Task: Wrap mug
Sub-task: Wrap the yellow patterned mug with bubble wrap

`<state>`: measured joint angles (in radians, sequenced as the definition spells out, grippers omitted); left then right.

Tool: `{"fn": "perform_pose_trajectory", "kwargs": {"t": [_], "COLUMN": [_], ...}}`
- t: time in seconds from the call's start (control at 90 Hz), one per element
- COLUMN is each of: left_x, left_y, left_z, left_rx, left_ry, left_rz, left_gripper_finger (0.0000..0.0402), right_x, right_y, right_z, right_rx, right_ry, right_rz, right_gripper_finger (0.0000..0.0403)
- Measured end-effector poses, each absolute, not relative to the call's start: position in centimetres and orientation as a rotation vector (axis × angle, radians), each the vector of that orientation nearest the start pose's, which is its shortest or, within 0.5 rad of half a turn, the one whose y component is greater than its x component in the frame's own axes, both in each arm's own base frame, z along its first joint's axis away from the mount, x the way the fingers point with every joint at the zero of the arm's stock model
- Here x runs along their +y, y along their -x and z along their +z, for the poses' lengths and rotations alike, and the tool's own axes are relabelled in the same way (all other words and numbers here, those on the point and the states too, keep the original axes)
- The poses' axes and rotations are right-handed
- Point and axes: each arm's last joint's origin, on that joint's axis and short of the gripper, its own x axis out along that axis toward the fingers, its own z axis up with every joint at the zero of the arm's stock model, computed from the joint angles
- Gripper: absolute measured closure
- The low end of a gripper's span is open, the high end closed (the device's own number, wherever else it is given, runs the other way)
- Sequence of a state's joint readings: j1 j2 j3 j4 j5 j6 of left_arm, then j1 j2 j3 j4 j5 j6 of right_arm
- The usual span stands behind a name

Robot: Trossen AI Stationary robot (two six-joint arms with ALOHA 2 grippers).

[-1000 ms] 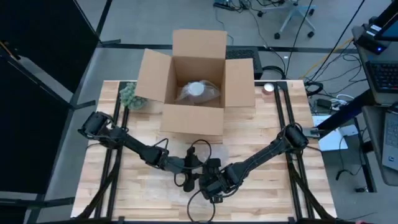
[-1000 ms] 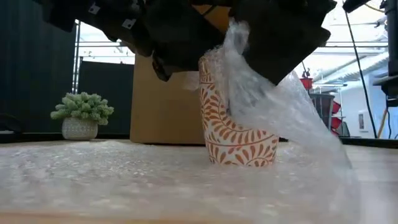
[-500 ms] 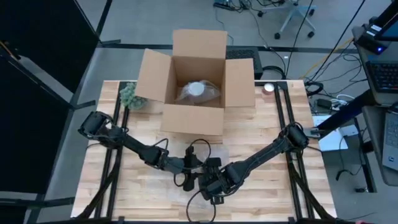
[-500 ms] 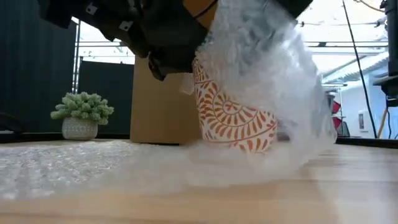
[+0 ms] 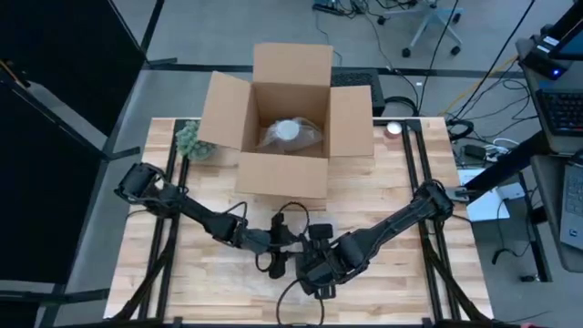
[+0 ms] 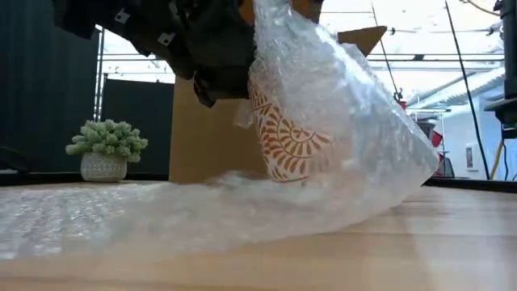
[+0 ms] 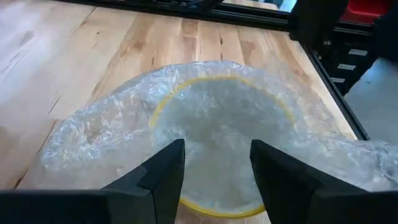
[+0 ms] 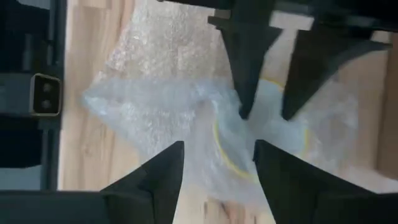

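With left gripper (image 7: 214, 171) fingers apart astride the tilted mug (image 6: 295, 137), right gripper (image 8: 214, 168) fingers apart, the bubble wrap (image 6: 355, 153) may slip off.

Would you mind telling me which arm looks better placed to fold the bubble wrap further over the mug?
Probably the right gripper: it sits at the loose bubble wrap, while the left gripper steadies the tilted mug.

Bright backlight, blurred right wrist view.
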<state>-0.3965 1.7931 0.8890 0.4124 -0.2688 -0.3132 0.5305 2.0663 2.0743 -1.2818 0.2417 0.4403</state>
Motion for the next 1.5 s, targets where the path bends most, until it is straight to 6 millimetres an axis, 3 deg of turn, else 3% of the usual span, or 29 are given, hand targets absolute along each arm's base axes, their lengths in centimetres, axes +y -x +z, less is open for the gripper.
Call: {"fn": "perform_pose_trajectory", "kwargs": {"t": [0.144, 0.389, 0.633, 0.911, 1.222, 1.4, 1.5], "left_x": [-13.2, -13.2, -13.2, -13.2, -13.3, -13.6, -13.9], "left_y": [-33.4, -33.5, -33.5, -33.6, -33.5, -34.4, -35.3], "left_z": [15.5, 15.5, 15.7, 15.8, 15.7, 17.1, 19.1], "left_rx": [0.518, 0.51, 0.498, 0.491, 0.511, 0.456, 0.39], "left_ry": [0.139, 0.139, 0.14, 0.14, 0.133, 0.153, 0.182], "left_rz": [-0.059, -0.06, -0.056, -0.056, -0.054, -0.063, -0.09], "left_gripper_finger": [0.0228, 0.0228, 0.0228, 0.0228, 0.0228, 0.0228, 0.0228], "right_x": [21.6, 22.3, 23.6, 23.1, 22.8, 22.8, 22.9], "right_y": [-36.4, -35.5, -33.7, -32.4, -32.2, -32.1, -32.5], "right_z": [30.6, 25.6, 24.6, 18.5, 16.0, 15.4, 13.1], "right_rx": [1.135, 1.175, 1.195, 1.163, 1.052, 1.05, 1.066], "right_ry": [0.1, 0.188, 0.193, 0.203, 0.159, 0.128, 0.05], "right_rz": [-0.02, -0.164, -0.213, -0.35, -0.36, -0.358, -0.321], "right_gripper_finger": [0.0222, 0.0222, 0.0222, 0.0222, 0.0222, 0.0222, 0.0222]}}
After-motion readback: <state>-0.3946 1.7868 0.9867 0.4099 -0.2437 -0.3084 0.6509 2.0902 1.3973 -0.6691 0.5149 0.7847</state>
